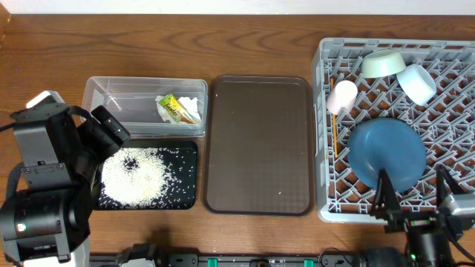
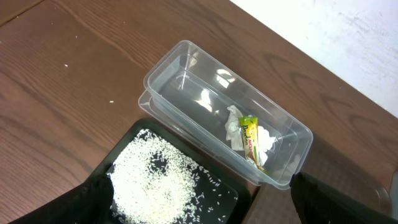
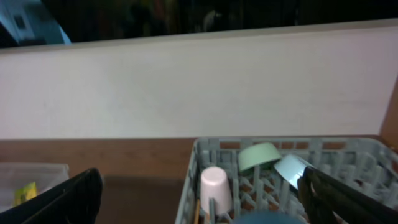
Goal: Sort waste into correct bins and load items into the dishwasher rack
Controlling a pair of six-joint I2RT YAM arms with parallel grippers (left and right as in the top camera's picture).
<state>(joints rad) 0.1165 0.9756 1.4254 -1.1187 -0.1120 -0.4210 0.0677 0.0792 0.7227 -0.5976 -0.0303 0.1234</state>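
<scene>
Wood-grained bench [image 1: 44,44] carries everything, with a pale wall behind it. At about 8 o'clock in the overhead view, the left pincer [image 2: 200,198] hangs wide and empty over the black tray [image 1: 187,197], where the rice grains [image 1: 137,176] lie in a loose ring. Just beside that tray, at its 12 o'clock, the clear tub [image 1: 111,90] holds the yellow-green wrapper [image 1: 174,106] and the crumpled tissue [image 1: 193,108] at its 3 o'clock end.

The right pincer [image 1: 412,182], also spread wide with nothing in it, hovers at 5 o'clock over the near edge of the blue plate [image 1: 386,148] in the dishwasher rack [image 1: 460,111]. Farther toward 12 o'clock in the rack sit the pink-white cup [image 1: 342,96], the mint bowl [image 1: 384,63] and the light-blue bowl [image 1: 417,83]. The chopsticks [image 1: 335,137] lie along its 9 o'clock wall. The brown serving tray [image 1: 260,144] lies between rack and bins.

The sorting looks complete, so the risk lies in pulling away. A low sweep by the left arm could clip the shallow tray and scatter rice. The right fingers, straddling the plate, could snag its rim and tip it. Two pale specks on the bench may be stray grains, but they are too small to tell.
</scene>
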